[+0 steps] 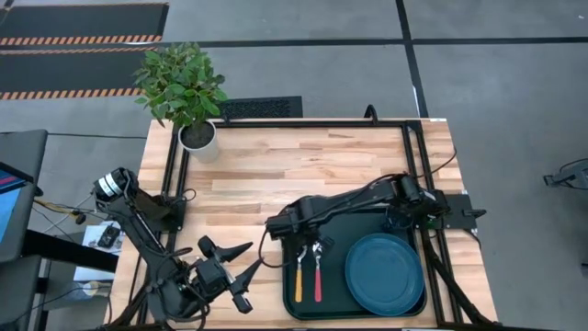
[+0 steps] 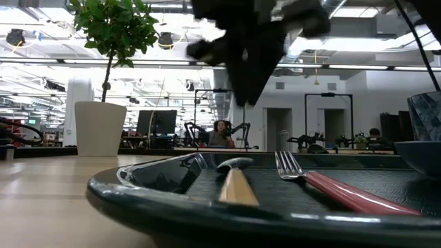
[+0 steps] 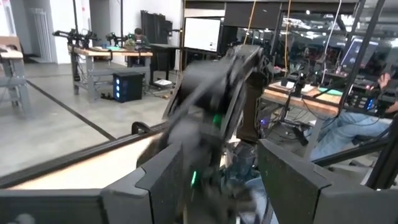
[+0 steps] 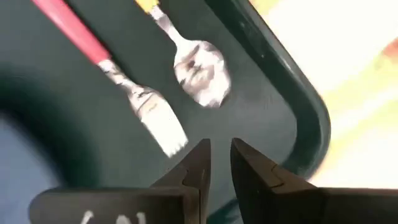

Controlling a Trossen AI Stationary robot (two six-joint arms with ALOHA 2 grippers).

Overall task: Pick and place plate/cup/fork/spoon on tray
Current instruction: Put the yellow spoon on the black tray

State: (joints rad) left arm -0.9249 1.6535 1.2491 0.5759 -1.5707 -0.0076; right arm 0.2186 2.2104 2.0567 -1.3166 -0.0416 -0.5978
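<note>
Now empty, the right gripper [image 4: 219, 163], jaws narrowly parted, hovers above the spoon [image 4: 198, 67] and fork [image 4: 144, 106], which lie parallel along the tray's [image 4: 292, 81] left edge.

one tray [image 1: 303, 311] is holding one plate [image 1: 383, 273], one spoon [image 1: 299, 272] and one fork [image 1: 318, 269]; one potted plant [image 1: 184, 92] is standing far left.

Just ahead of the black right hand [image 4: 217, 163] lie a red-handled fork [image 1: 318, 272] with silver tines and, beside it, an orange-yellow-handled spoon [image 1: 298, 274] with a silver bowl, both on the dark green tray [image 1: 336, 230]. The plate [image 1: 384, 273] is dark teal-blue. The worktop [image 1: 303, 161] is pale striped wood. The plant pot [image 1: 197, 138] is white under green leaves.
</note>
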